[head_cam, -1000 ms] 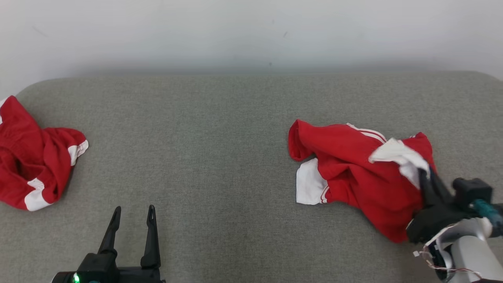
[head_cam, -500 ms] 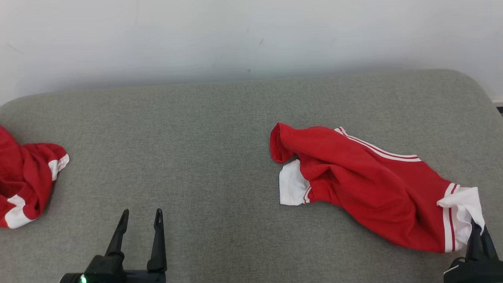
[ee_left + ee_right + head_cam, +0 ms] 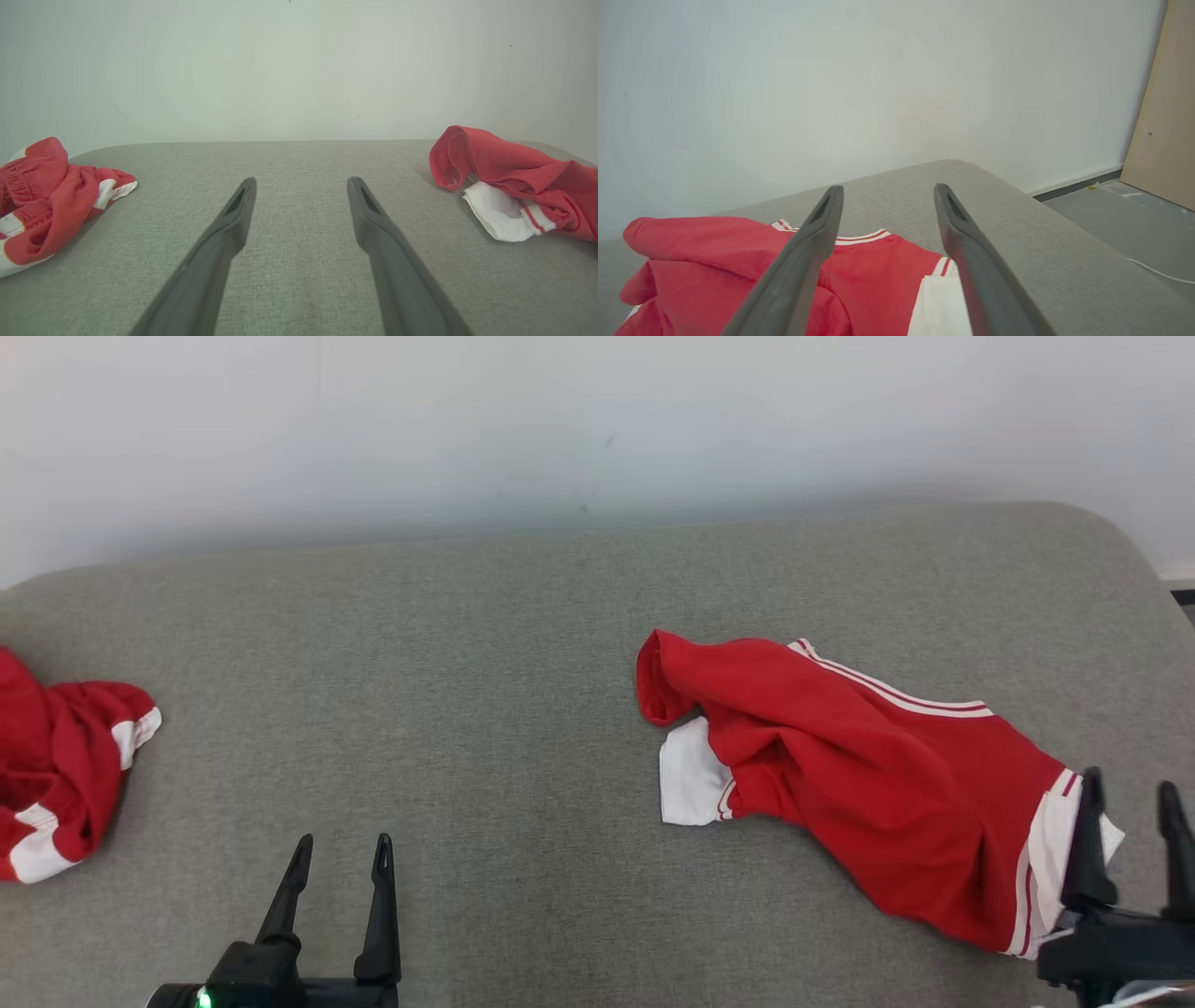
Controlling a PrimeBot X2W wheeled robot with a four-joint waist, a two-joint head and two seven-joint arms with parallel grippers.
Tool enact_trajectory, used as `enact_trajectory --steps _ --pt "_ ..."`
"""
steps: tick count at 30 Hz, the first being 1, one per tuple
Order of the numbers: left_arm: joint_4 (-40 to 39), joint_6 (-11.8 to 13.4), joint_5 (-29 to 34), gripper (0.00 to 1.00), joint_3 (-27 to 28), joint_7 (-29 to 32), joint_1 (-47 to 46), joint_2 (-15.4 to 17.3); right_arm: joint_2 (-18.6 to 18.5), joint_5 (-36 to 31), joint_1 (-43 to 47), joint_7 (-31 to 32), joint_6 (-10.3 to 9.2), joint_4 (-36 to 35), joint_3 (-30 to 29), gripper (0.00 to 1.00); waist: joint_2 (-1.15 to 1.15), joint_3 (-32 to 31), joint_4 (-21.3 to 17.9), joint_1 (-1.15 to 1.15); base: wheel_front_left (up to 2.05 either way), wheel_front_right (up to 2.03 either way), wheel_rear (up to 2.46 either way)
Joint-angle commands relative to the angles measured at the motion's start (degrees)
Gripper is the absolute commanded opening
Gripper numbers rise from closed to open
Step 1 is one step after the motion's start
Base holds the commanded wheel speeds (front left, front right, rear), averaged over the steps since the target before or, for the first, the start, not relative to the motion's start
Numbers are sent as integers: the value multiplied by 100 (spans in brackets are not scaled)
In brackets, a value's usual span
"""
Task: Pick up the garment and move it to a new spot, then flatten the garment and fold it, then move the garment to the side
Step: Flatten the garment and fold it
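Surface: a grey fabric-covered bench (image 3: 523,644) with rounded corners is seen against a pale wall (image 3: 597,420).
Garment: a red garment (image 3: 868,784) with white cuffs and white stripes is laid on the bench, rumpled and unfolded. It is stretched from a rolled red end at the far side to a white-banded hem at the near side.
Right claw (image 3: 1128,784): it is positioned at the garment's near hem with its fingers spread wide and nothing clamped. In the right wrist view the white hem is seen below and between the fingers. Contact with the cloth cannot be told.
Left claw (image 3: 343,845): it is held well to the left of the garment, over bare bench. The fingers are spread wide and nothing is held.
Second garment (image 3: 65,775): a crumpled red-and-white piece is seen far to the left of the garment, well apart from it, beyond the left claw.
Surroundings: to the right of the garment, past the bench edge, a grey floor (image 3: 1120,219) and a light wooden panel (image 3: 1167,102) are noted.
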Motion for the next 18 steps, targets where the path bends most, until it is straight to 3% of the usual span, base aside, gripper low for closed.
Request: enact_trajectory --steps 1,11,18 --pt "27 -31 -37 100 -6 -19 -56 -6 -10 -73 -11 -22 -13 -36 123 100 0 -9 61 0 0 0 0" --pt "46 15 -115 100 -26 -19 -14 -8 -449 -140 -835 402 -13 379 1659 100 0 -31 446 0 0 0 0" --pt "32 66 -146 100 -99 -19 -6 -7 -741 -225 -1605 769 -13 1093 2692 100 0 0 702 0 0 0 0"
